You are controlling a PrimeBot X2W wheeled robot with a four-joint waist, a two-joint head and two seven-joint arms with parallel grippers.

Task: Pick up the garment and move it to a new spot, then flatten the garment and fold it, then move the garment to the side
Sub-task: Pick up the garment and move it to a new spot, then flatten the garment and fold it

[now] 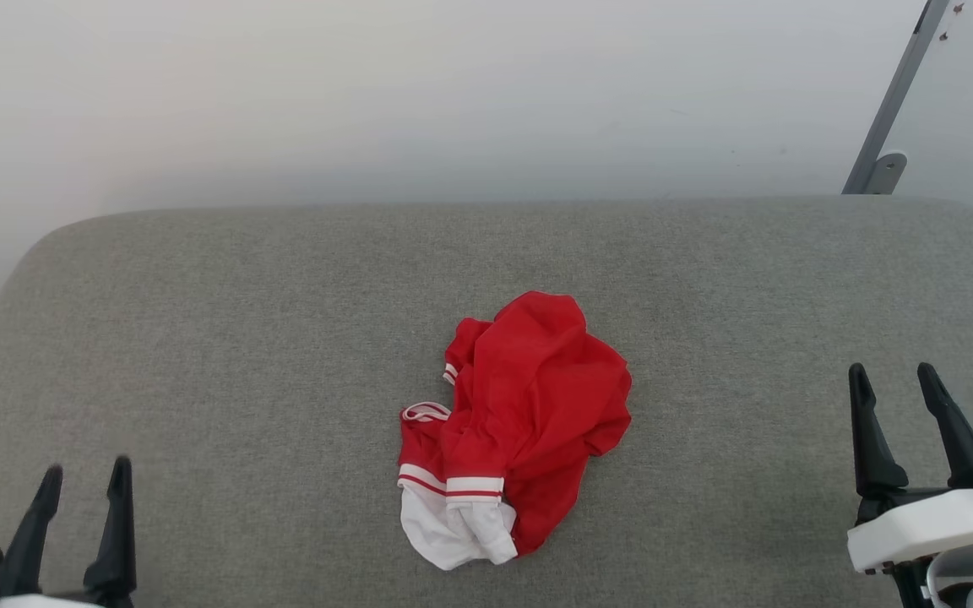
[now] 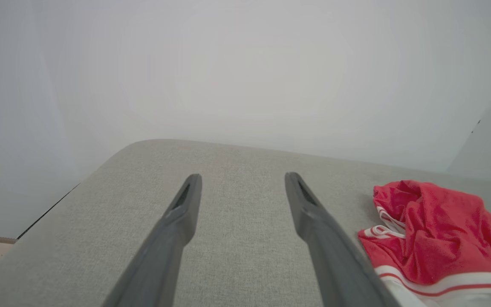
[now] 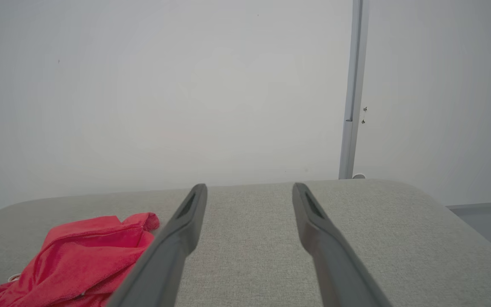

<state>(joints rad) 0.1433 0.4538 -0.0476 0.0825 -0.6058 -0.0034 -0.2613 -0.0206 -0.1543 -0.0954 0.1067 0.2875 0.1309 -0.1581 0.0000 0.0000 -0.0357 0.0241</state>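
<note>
Red garment point(image 1: 529, 397) crumpled, long axis near-far, white end toward robot; left hand point(image 1: 88, 466), right hand point(image 1: 891, 369) spread.

A crumpled red shirt point(image 1: 520, 422) lies mid-frame on a grey cushion point(image 1: 241, 338), with spread, empty grippers at lower left point(image 1: 85, 477) and lower right point(image 1: 892, 376)

Grey fabric surface point(image 1: 199, 338), white wall point(image 1: 368, 84), metal post point(image 1: 896, 93)

The garment point(image 1: 529, 397) is soft matt jersey cloth lying on a table point(image 1: 199, 338) covered in coarse grey weave, the fingers point(image 1: 871, 439) look like smooth matt plastic, the post point(image 1: 894, 93) dull grey metal, the wall point(image 1: 368, 101) smooth.
</note>
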